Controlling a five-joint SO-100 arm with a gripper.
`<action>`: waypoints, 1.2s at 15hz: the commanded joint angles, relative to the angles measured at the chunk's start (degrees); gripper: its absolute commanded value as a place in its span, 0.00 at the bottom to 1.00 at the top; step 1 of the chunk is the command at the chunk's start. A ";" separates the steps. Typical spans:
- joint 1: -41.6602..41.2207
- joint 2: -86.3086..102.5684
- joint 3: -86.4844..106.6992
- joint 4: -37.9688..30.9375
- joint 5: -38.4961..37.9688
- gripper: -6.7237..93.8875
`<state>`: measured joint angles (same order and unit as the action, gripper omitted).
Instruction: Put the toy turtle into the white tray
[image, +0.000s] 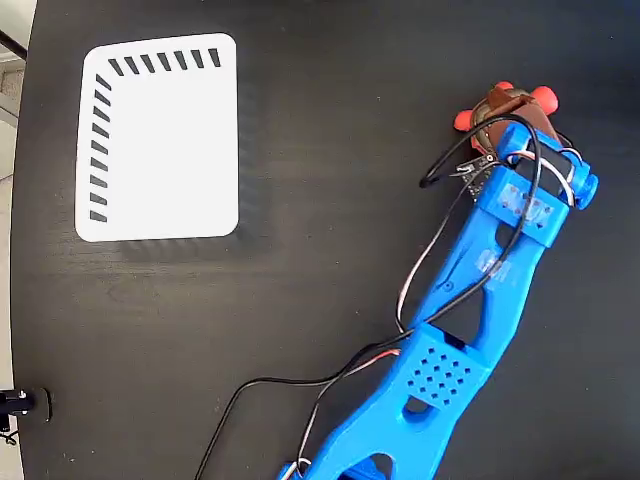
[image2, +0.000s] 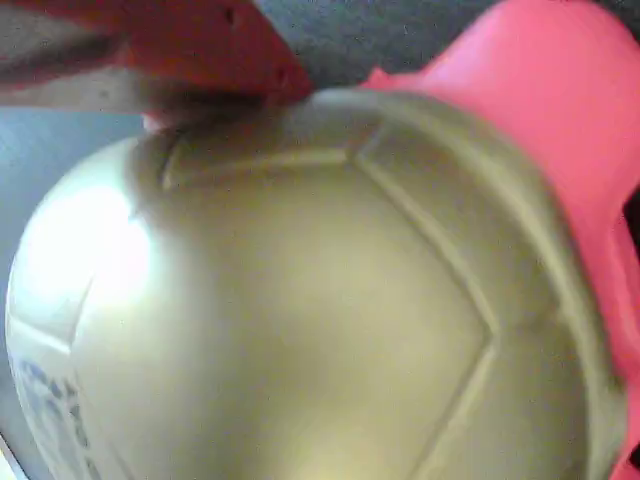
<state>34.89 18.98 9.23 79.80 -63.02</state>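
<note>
Reaching across the dark table (image: 330, 120), the blue arm (image: 470, 310) is stretching up toward the top right of the fixed view. Its gripper (image: 505, 125) is sitting right over the toy turtle (image: 510, 103), so most of the turtle is hiding under it. Only a bit of brown-gold shell and a few red-orange bumps are peeking out at the top. I cannot tell if the jaws are spread wide or pinching the turtle, because the arm is covering them.

Black, red and white wires (image: 420, 270) are running along the arm and looping near the gripper.

The white tray (image: 165, 150) is lying flat at the top left of the fixed view, well apart from the turtle, with dark slanted slots along its top and left edges.

The wrist view is showing the toy turtle (image2: 300, 300) very close. Its gold shell is filling almost the whole picture, with red-orange parts at the top and right.
</note>
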 joint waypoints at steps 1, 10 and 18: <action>0.79 3.25 -3.25 1.49 -0.44 0.20; 2.02 10.72 -0.26 4.39 1.76 0.04; 1.41 37.88 22.68 3.69 7.73 0.04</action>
<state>35.33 42.36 30.85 83.85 -56.07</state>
